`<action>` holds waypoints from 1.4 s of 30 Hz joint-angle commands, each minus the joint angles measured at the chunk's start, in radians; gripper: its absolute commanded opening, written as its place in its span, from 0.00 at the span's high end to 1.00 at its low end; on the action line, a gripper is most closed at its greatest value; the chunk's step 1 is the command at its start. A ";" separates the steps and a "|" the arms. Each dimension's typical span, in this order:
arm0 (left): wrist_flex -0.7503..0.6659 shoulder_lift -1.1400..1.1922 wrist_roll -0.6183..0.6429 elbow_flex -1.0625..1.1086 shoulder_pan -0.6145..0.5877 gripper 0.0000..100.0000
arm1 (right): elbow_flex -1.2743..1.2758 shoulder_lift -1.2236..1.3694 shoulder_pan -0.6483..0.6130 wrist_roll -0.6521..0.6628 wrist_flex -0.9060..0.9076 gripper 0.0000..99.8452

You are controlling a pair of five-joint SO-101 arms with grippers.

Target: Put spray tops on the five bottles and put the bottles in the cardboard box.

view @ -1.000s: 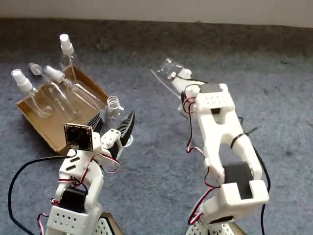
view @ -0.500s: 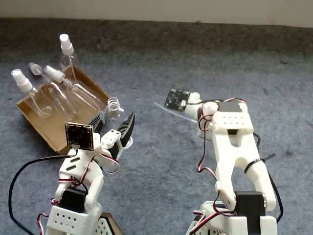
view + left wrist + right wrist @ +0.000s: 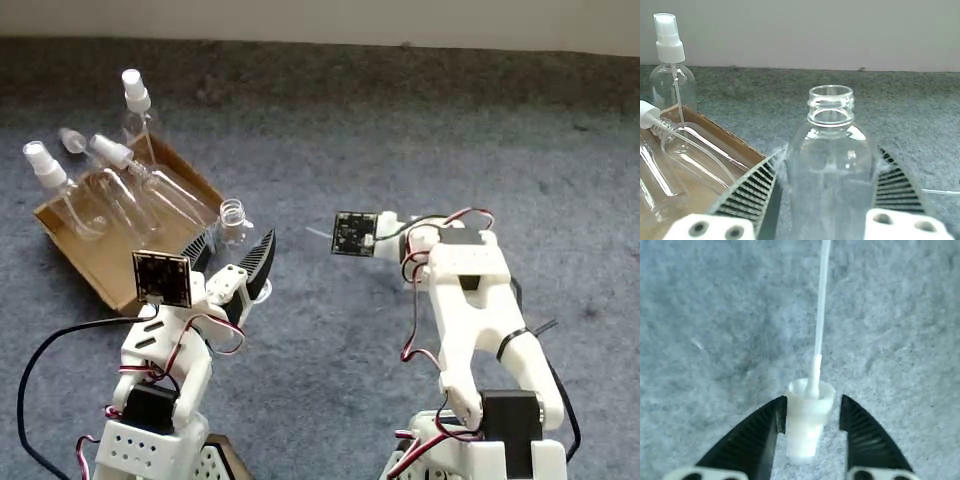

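Observation:
A clear bottle without a top (image 3: 830, 165) stands upright on the carpet beside the cardboard box (image 3: 95, 262). My left gripper (image 3: 829, 157) is shut on its body, and the bottle's open neck (image 3: 232, 212) rises above the black fingers. My right gripper (image 3: 812, 402) is opening around a white spray top (image 3: 807, 417), whose thin dip tube (image 3: 821, 315) points away over the carpet. From above, the right arm (image 3: 465, 275) is at mid-table, with the tube's tip (image 3: 318, 233) sticking out towards the bottle. Three capped bottles (image 3: 120, 190) lie in the box.
Another capped bottle (image 3: 135, 105) stands upright at the box's far corner, also seen as a bottle (image 3: 670, 75) in the left wrist view. Grey carpet (image 3: 480, 150) stretches open to the far right. A pale wall runs along the far edge.
The right arm has drawn back from the far middle towards its base and turned its wrist, bringing the spray top with it. The left arm and its bottle have not moved.

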 commanded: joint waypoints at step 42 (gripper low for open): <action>0.002 -0.004 0.005 0.019 -0.012 0.87 | 0.081 -0.206 -0.061 -2.159 -0.079 0.77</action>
